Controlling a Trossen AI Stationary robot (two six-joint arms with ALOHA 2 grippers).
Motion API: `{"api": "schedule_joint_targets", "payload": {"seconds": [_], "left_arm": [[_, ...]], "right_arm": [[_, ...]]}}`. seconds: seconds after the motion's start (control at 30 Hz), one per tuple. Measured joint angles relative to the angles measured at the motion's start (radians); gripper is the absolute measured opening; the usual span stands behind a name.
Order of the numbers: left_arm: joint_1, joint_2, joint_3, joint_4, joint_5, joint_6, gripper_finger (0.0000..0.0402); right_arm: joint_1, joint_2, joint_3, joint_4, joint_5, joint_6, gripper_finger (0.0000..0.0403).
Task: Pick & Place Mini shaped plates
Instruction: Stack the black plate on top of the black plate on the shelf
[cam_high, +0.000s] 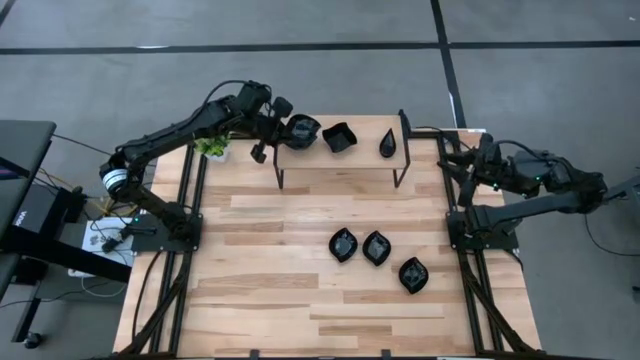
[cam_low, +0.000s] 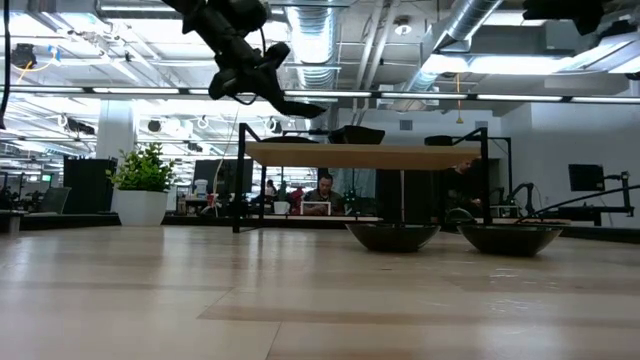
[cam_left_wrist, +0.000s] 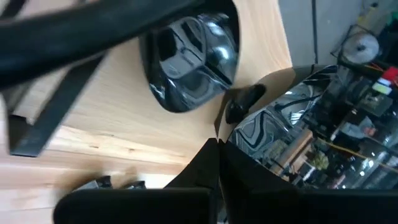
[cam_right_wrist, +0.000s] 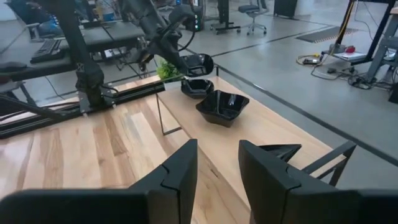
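Plates in glossy black, seven counted across the views. Three lying flat on the wooden table (cam_high: 270, 250), right of its middle: first leaf plate (cam_high: 343, 244) and second leaf plate (cam_high: 376, 247) just beside each other, third leaf plate (cam_high: 413, 274) a little apart, toward the right arm's side.

Three more resting on the one raised shelf (cam_high: 340, 165), a wooden board on black metal legs at the far side of the table: round-bodied plate (cam_right_wrist: 196, 87) near the shelf's left end, wavy-edged square plate (cam_high: 339, 137) about the middle, teardrop plate (cam_high: 388, 145) toward the right end.

Seventh, the held plate (cam_high: 303, 130), off the wood and hanging in the air above the shelf's left end, directly over the round-bodied plate and hiding it from above.

Left gripper (cam_low: 262, 80) pressed together on the rim of the held plate, pinching it, arm reaching in from the left past one small green potted plant (cam_high: 213, 148) at the table's far left corner.

Right gripper (cam_right_wrist: 217, 155) spread, fingers apart with nothing between them, waiting at the table's right edge near the shelf's right end.

One person (cam_low: 322, 190) seated far back in the room, seen under the shelf.
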Motion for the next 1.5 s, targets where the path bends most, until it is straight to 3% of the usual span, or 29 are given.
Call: {"api": "schedule_joint_targets", "payload": {"seconds": [0.2, 0.53, 1.2, 1.5], "left_arm": [[-0.001, 0.0, -0.001, -0.098, -0.001, -0.013, 0.0003], [-0.003, 0.0, -0.001, -0.09, -0.09, -0.058, 0.0003], [-0.042, 0.078, 0.0, 0.015, -0.113, -0.125, 0.0003], [-0.042, 0.078, 0.0, -0.034, -0.118, -0.12, 0.0003]], "right_arm": [[0.0, 0.0, 0.0, 0.0, 0.0, 0.0, 0.0112], [0.0, 0.0, 0.0, 0.0, 0.0, -0.011, 0.0112], [0.0, 0.0, 0.0, 0.0, -0.023, -0.016, 0.0112], [0.0, 0.0, 0.0, 0.0, -0.026, -0.018, 0.0112]]}}
